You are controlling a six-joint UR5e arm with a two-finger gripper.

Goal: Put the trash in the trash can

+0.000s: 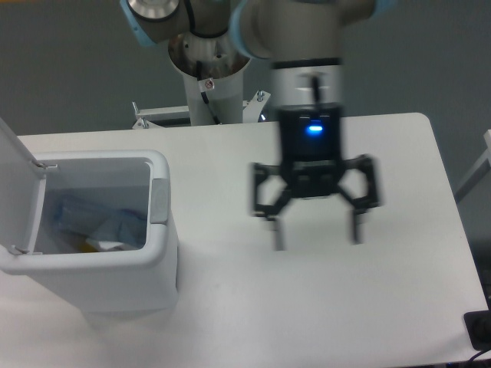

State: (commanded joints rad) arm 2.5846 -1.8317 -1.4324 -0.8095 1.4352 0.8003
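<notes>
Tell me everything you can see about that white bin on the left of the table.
The trash can is a large white rectangular bin of smooth plastic with a thick rounded rim and a grey panel on its right side. It stands upright near the table's front left corner. Its hinged white lid is swung open on the left, so the inside shows: bluish, clear crumpled plastic trash lies at the bottom. Nothing else touches it; the end effector hangs open well off to its right.

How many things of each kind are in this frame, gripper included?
Trash cans: 1, white, lid open
Heaps of trash inside the can: 1, separate pieces too blurred to count
Grippers: 1, open and empty
Tables: 1
Total: 4
</notes>
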